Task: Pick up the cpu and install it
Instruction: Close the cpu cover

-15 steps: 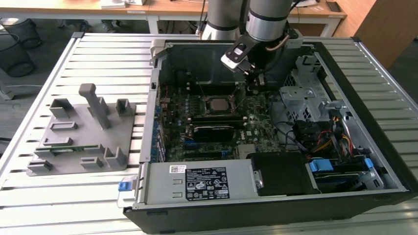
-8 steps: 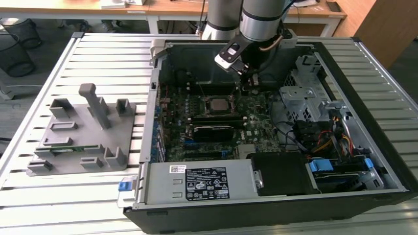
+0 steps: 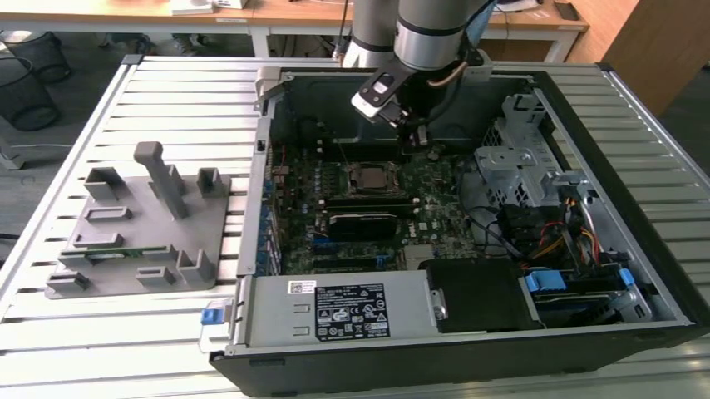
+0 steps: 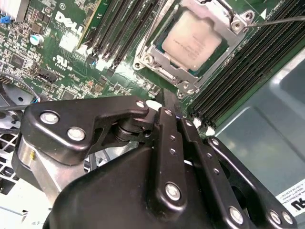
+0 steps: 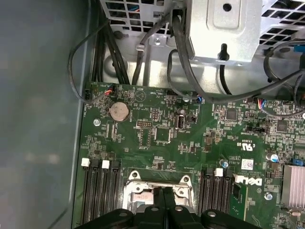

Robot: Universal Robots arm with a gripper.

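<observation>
Black linkage bars of the pincer (image 4: 167,99) crowd the foreground in both wrist views. Its two fingers (image 4: 167,129) are pressed together along their length with nothing caught between them. Just beyond them lies the cpu (image 4: 193,38), flat in its socket on the green motherboard (image 4: 62,52). Its pale metal top faces up and a bright steel load frame (image 4: 188,86) borders it on all sides (a thin wire lever (image 4: 281,20) runs off one corner). Chip and pincer are near one another but apart. Rows of black memory slots (image 4: 119,28) flank the socket on both sides, leaving little room there, which likely explains why slim fingers are pointed down at the board.

In the exterior view the arm (image 3: 427,33) reaches into the open computer case (image 3: 654,274). The case lies on its side on a slatted table (image 3: 178,100), so the board faces upward and can be reached from above. A grey fixture tray (image 3: 111,249) stands on the table at the exterior view's left, well apart from the case; I cannot tell whether any of its holders is occupied. Judging by how squarely the chip sits within its frame, the placing step looks done, and the pincer hangs empty over the board near the socket.
</observation>
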